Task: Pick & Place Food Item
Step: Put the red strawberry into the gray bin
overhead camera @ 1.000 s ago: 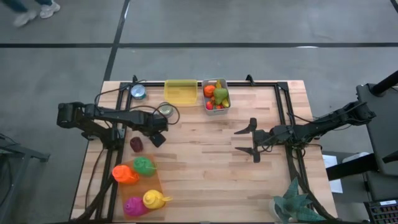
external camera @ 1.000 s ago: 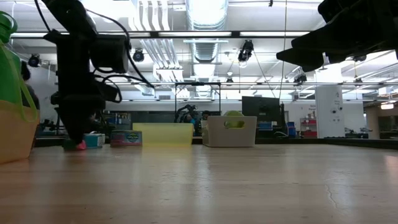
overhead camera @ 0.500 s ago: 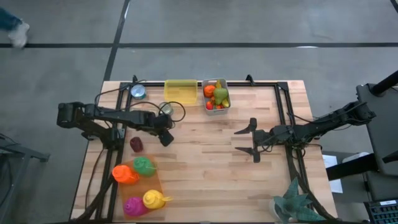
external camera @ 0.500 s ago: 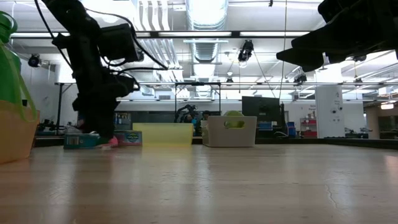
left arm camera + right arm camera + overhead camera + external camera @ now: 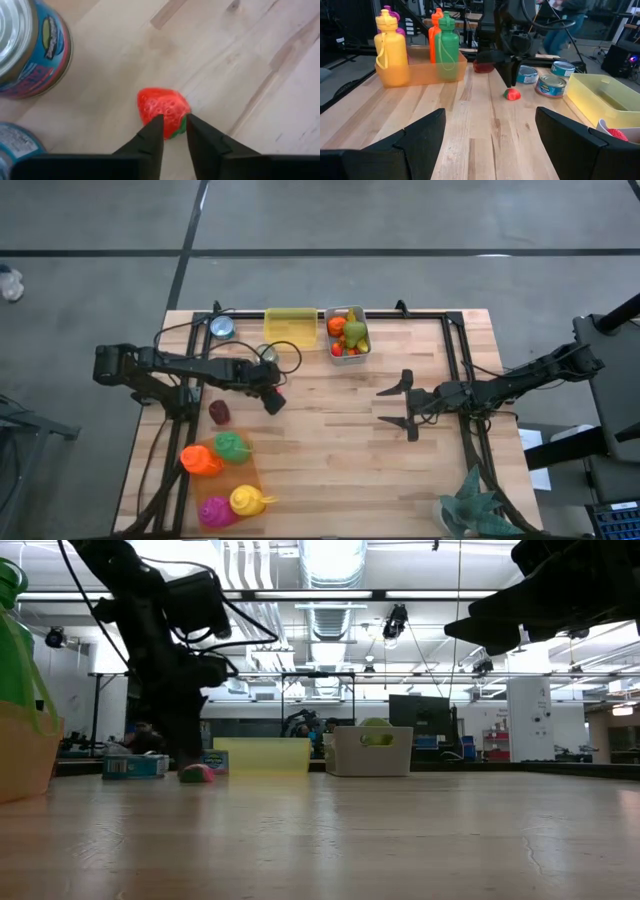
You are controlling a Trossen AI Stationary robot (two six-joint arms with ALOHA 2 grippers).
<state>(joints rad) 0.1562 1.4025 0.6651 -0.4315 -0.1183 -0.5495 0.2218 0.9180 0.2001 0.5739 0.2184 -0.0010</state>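
Note:
A red toy strawberry (image 5: pixel 160 107) with a green cap lies on the wooden table, left of its middle, and shows in the right wrist view (image 5: pixel 512 94) and the low view (image 5: pixel 197 773). My left gripper (image 5: pixel 174 127) stands over it (image 5: pixel 275 398), pointing steeply down, shut on it. My right gripper (image 5: pixel 386 406) waits open at the table's right, level above the wood, holding nothing (image 5: pixel 490 135). My left gripper pinches the strawberry's green-capped end (image 5: pixel 172 127) between its two fingertips (image 5: pixel 152 130). The fingers come from above, slanting down from the table's left. The strawberry rests on the table, its red body sticking out beyond the fingertips.
Two tins (image 5: pixel 266 357) (image 5: pixel 222 328) stand just behind the left gripper. A yellow bin (image 5: pixel 290 327) and a grey bin of toy fruit (image 5: pixel 348 335) sit at the far edge. A dark red thing (image 5: pixel 219 412) and an orange tray of bottles (image 5: pixel 225 475) lie near-left; a plant (image 5: pixel 470 505) near-right.
My left gripper has gone toward the table's right edge and tipped its fingers further forward. The strawberry has moved along with it, low over the table, and now lies a little farther right, past the tins.

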